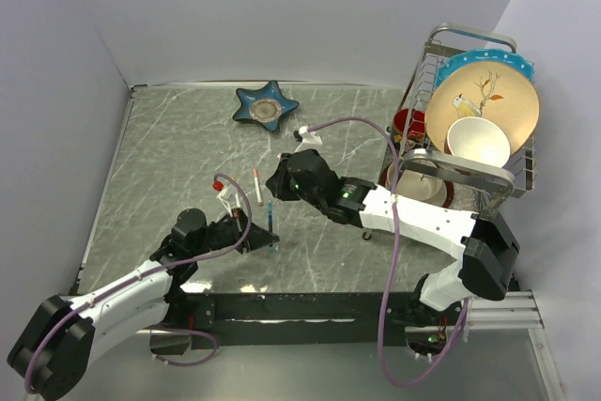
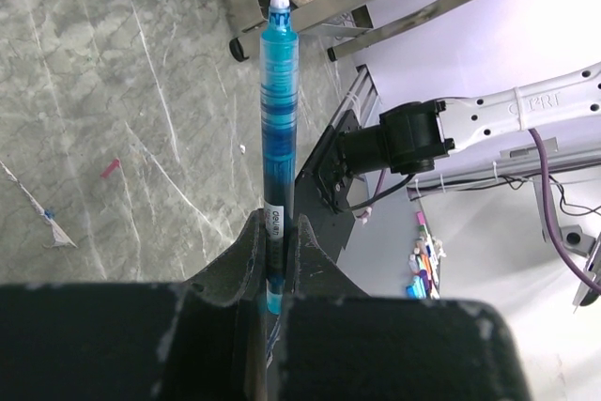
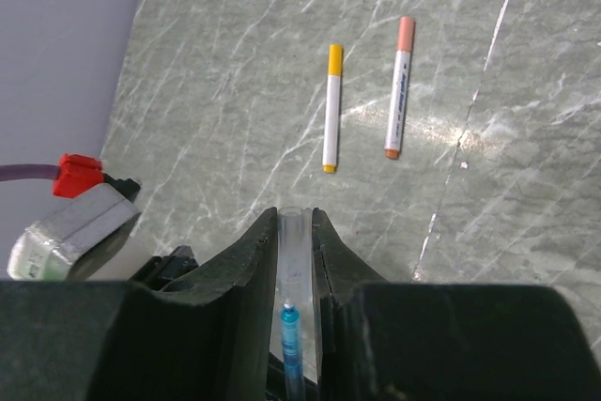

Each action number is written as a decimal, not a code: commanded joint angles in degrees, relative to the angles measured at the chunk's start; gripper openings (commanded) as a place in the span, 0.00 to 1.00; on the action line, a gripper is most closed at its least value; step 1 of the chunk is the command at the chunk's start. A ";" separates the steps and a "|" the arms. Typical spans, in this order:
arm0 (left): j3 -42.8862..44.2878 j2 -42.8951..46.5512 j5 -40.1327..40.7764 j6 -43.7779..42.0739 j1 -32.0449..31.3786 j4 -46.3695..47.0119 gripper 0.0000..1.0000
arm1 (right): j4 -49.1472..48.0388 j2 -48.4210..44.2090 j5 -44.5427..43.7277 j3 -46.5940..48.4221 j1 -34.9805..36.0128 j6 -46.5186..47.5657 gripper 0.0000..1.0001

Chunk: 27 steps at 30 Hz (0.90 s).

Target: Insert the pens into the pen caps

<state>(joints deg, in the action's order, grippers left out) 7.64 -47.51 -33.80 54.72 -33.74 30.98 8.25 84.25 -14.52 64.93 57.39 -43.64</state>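
Starting at the bottom of your left wrist view: left gripper (image 2: 278, 232) clamps a blue pen (image 2: 278, 119), a smooth translucent cylinder whose white pointed tip sits at top centre. In your right wrist view, the right gripper (image 3: 294, 223) pinches a clear cap (image 3: 293, 260), a glassy tube with the blue pen's tip just outside its lower end. Farther up, on the grey veined table (image 3: 216, 63), two slim white pens lie near-parallel and apart: yellow-capped pen (image 3: 331, 110) on the left, orange-capped pen (image 3: 400, 91) on the right.

On the table (image 3: 235, 63), in the upper middle of the right wrist view, the left-hand pen (image 3: 331, 108) lies just beside the right-hand pen (image 3: 400, 87), nearly parallel.
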 commanded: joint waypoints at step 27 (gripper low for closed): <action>3.70 2.15 -0.21 -2.78 -0.28 -1.89 0.01 | -1.04 -2.24 -0.77 1.70 0.53 0.66 0.08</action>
<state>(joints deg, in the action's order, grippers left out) 9.32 -45.54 -34.57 53.10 -33.74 27.90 8.23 84.25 -14.52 66.11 57.41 -43.38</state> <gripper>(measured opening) 0.070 0.241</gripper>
